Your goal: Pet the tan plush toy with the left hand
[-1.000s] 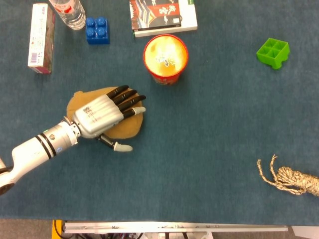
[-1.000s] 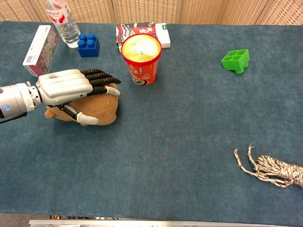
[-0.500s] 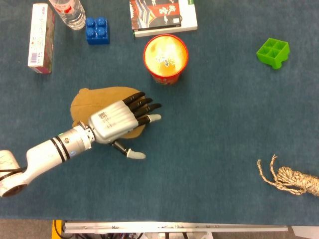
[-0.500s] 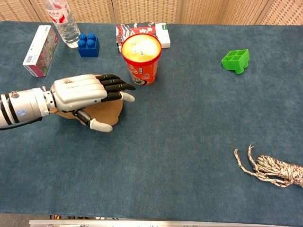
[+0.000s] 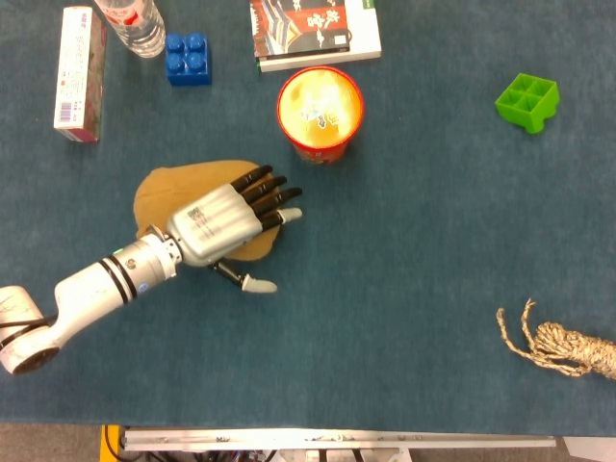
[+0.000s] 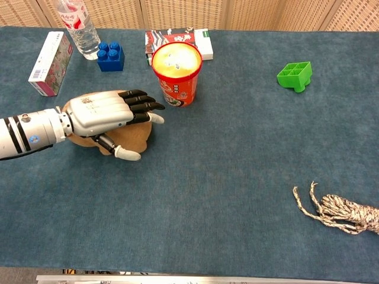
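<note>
The tan plush toy (image 5: 178,189) lies flat on the blue table left of centre, seen as a low brown mound (image 6: 135,138) in the chest view. My left hand (image 5: 223,218) lies palm down over the toy's right half, fingers stretched out flat toward the red cup, thumb pointing off the toy's near edge. The same left hand (image 6: 106,112) hides most of the toy in the chest view. It holds nothing. My right hand shows in neither view.
A red cup (image 5: 320,112) stands just beyond the fingertips. A book (image 5: 314,33), a blue brick (image 5: 188,58), a bottle (image 5: 133,23) and a pink box (image 5: 78,72) line the far edge. A green tray (image 5: 527,101) sits far right, a rope bundle (image 5: 568,348) near right.
My left hand slid right along the toy toward the cup, then drew back a little to the left. The toy stayed roughly in place.
</note>
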Tool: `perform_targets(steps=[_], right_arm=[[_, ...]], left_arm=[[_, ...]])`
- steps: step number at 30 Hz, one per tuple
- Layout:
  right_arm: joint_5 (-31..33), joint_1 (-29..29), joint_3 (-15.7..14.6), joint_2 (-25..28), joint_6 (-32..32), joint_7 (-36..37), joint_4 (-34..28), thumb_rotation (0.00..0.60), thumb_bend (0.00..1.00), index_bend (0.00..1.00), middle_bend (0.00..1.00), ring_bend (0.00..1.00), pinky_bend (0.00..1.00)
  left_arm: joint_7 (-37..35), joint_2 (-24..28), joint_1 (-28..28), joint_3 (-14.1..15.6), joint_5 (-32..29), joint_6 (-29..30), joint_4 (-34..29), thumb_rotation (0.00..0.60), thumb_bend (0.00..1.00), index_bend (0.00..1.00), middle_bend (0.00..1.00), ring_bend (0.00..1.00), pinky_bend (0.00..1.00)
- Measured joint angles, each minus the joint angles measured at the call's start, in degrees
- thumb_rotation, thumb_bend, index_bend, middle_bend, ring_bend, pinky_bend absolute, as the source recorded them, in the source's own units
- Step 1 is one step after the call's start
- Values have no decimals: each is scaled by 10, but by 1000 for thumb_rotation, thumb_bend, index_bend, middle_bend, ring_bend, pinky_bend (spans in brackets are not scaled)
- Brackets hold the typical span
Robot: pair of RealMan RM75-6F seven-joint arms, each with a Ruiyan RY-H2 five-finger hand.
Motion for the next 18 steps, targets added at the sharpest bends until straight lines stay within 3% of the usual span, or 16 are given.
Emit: perform_targets(steps=[18], right_arm=[[-2,1,1,-3,-2,-1,1,600,0,2,80,0,0]], left_arm=[[8,16,16,-19,-38,25,2,0,0,102,35,16,0]])
